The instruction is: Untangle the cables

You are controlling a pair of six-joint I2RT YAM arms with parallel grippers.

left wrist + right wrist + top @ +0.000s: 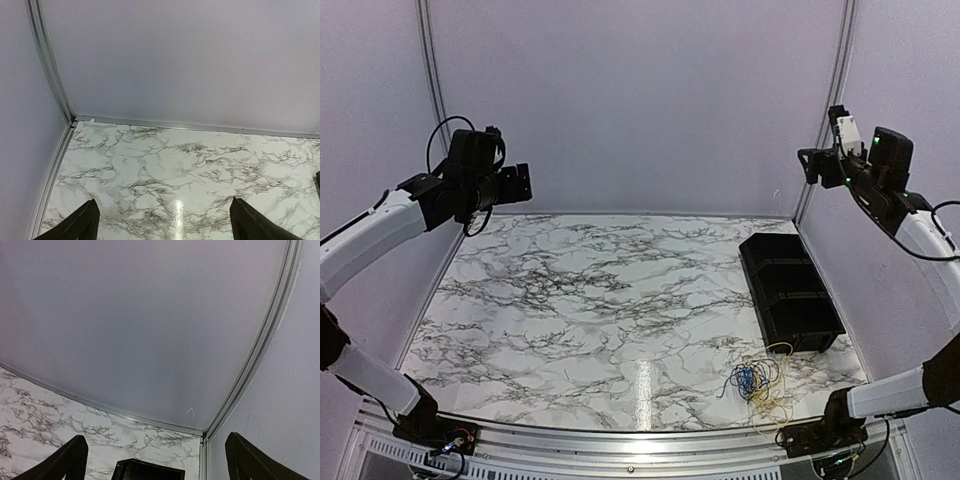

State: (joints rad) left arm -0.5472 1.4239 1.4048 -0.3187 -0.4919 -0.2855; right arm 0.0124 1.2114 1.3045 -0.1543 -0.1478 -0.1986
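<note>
The cables [760, 382], a small tangle of thin yellow, blue and black wires, lie on the marble table [590, 300] near its front right corner. My left gripper [520, 184] is raised high at the left, far from them, jaws open and empty. In the left wrist view the left gripper [162, 220] frames bare marble between its fingertips [87, 220]. My right gripper [812, 166] is raised high at the right, above the tray, open and empty. The right wrist view shows the right gripper [155, 457] pointed at the back right corner. Neither wrist view shows the cables.
A black rectangular tray [788, 290] lies on the right side of the table, just behind the cables; its far rim [150, 466] shows in the right wrist view. Grey walls with metal corner rails [430, 70] enclose the table on three sides.
</note>
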